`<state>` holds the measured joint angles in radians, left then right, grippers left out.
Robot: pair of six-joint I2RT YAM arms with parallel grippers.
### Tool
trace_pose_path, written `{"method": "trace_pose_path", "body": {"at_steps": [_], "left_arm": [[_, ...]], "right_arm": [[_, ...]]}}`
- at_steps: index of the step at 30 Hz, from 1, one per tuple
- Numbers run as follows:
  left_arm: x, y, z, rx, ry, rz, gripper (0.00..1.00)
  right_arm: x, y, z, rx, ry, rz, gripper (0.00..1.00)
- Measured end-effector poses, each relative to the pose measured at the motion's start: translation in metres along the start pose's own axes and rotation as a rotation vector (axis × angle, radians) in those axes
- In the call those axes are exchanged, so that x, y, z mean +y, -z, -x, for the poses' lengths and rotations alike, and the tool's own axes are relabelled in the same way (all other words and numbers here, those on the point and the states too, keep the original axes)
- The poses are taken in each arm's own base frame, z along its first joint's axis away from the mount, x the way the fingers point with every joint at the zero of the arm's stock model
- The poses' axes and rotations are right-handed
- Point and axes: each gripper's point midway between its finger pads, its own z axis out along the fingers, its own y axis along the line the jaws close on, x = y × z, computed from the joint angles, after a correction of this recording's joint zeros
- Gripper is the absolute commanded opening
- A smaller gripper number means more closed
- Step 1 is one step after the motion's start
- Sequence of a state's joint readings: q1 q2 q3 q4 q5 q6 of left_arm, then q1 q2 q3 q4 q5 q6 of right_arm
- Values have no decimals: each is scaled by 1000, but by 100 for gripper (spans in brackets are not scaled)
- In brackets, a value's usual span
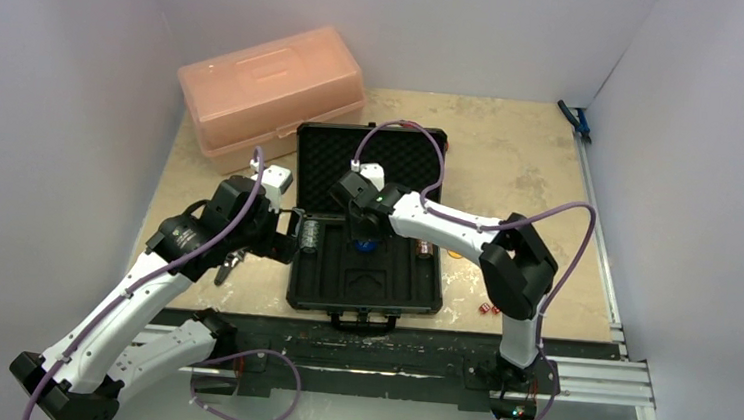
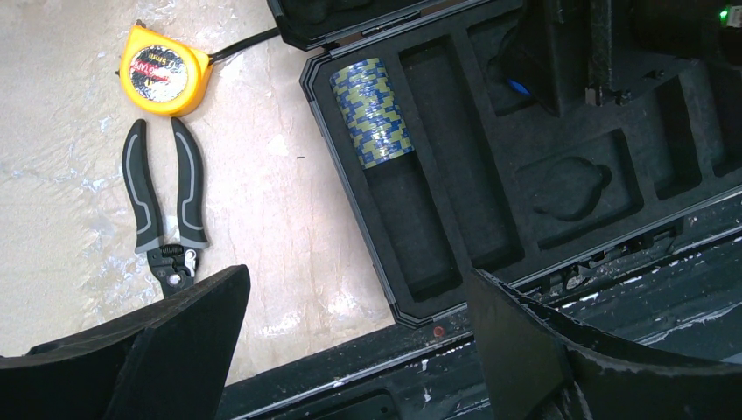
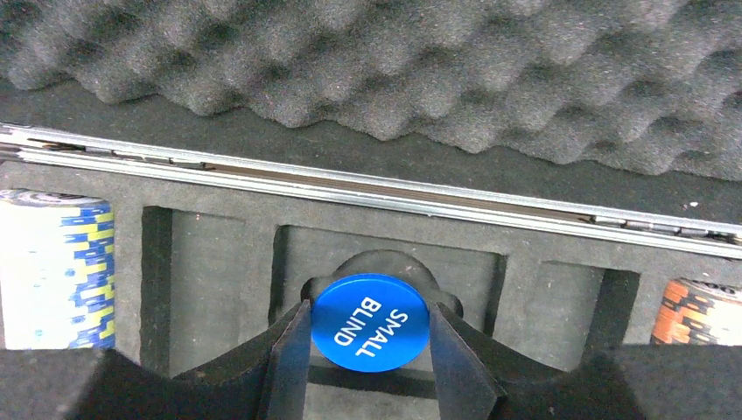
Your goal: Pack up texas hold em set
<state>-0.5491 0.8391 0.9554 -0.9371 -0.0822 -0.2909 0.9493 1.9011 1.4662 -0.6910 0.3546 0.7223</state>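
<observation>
The blue disc (image 3: 370, 322) marked SMALL BLIND is being pinched by its rim between the two fingers of the right gripper (image 3: 370, 337). It is being held flat-face-up directly over the round recess (image 3: 385, 261) in the middle of the tray (image 3: 542, 241), on the side nearest the hinge and the foam lid (image 3: 394, 70). Nothing sideways is being asked of the coming move; by judgement only a short lowering and a release are being called for, and the right arm is being favoured as the nearer one.

The left gripper (image 2: 350, 350) is being held with its jaws wide apart and empty over the near left corner of the case (image 1: 411, 295), beside the blue and yellow chip stack (image 2: 372, 114).

Whether the disc is already being seated on the recess floor cannot be told. Two red dice (image 1: 489, 307) are being left on the table outside the case.
</observation>
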Motion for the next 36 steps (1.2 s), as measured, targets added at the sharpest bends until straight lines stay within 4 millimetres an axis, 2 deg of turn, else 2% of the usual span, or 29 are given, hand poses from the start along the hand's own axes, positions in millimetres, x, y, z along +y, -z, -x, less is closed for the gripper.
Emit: {"method": "trace_pose_path", "body": {"at_steps": [7,27,36], "left_arm": [[0,0,0,0,0,0,94],[0,0,0,0,0,0,94],[0,0,0,2,0,0,94]], "right_arm": [[0,-10,-5,12,25,-12,0],[-9,-15,0,-31,47,-78,0],[-6,-16,-3,-22,57,-62,0]]}}
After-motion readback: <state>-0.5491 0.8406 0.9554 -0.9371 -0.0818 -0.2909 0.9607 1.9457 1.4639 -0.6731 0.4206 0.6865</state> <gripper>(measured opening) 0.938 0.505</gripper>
